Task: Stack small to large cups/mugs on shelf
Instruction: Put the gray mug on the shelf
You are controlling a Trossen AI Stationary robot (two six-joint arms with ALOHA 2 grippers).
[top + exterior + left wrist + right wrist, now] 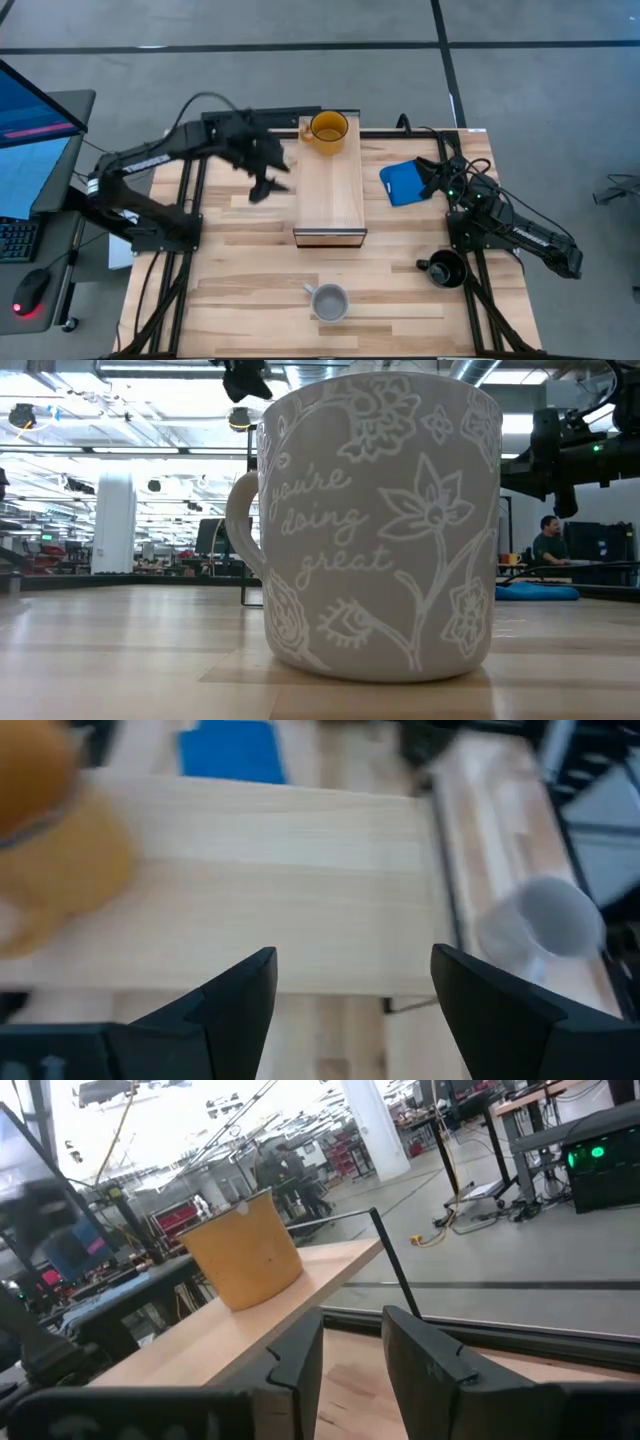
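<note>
The yellow-orange mug [328, 131] stands upright on the far end of the light-wood shelf [330, 195]; it also shows in the right wrist view [245, 1260]. The light grey mug [328, 301] stands on the table near its front edge, close before the low camera [375, 520]. The black mug [445, 269] stands on the table at the right. My left gripper [266, 183] hangs open and empty above the table, just left of the shelf [300, 890]. My right gripper [433, 172] waits by the blue object, its fingers a narrow gap apart [352, 1355], holding nothing.
A flat blue object [405, 183] lies on the table right of the shelf, beside my right gripper. The shelf top is bare from the yellow mug to its near end. A person [548, 540] sits in the room far behind the table.
</note>
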